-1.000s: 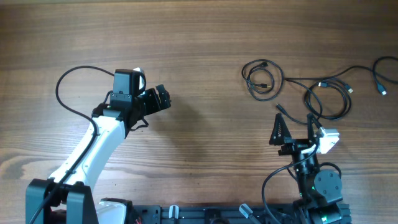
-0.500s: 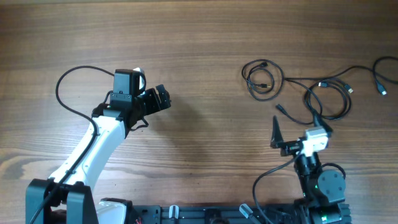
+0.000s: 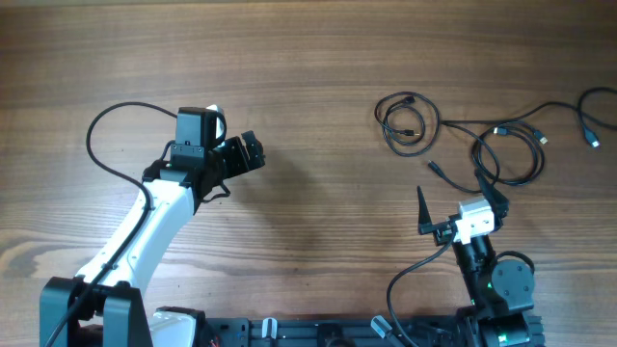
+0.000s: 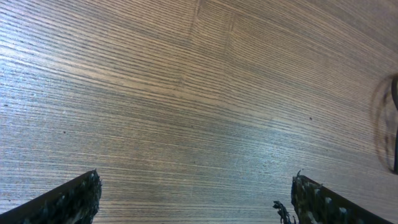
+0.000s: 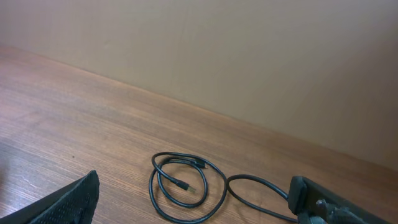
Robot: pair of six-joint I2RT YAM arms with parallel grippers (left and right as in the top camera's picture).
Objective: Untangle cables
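Observation:
Thin black cables lie at the right back of the table. One is a small coil [image 3: 405, 121] and joins a bigger loop [image 3: 511, 154]; a separate cable end [image 3: 588, 120] lies at the far right edge. My right gripper [image 3: 455, 200] hovers just in front of them, open, with nothing between its fingers. In the right wrist view the coil [image 5: 186, 183] with its plug tip lies ahead between the spread fingers [image 5: 71, 202], untouched. My left gripper [image 3: 249, 151] is far to the left, open over bare wood [image 4: 196, 186], holding nothing.
The left arm's own thicker black wire [image 3: 101, 130] arcs over the table at the left. A dark blurred curve [image 4: 390, 124] shows at the right edge of the left wrist view. A beige wall [image 5: 249, 56] rises behind the table's far edge.
The right wrist has swung a little to the left and turned, still open. The left arm and the cables have not moved.

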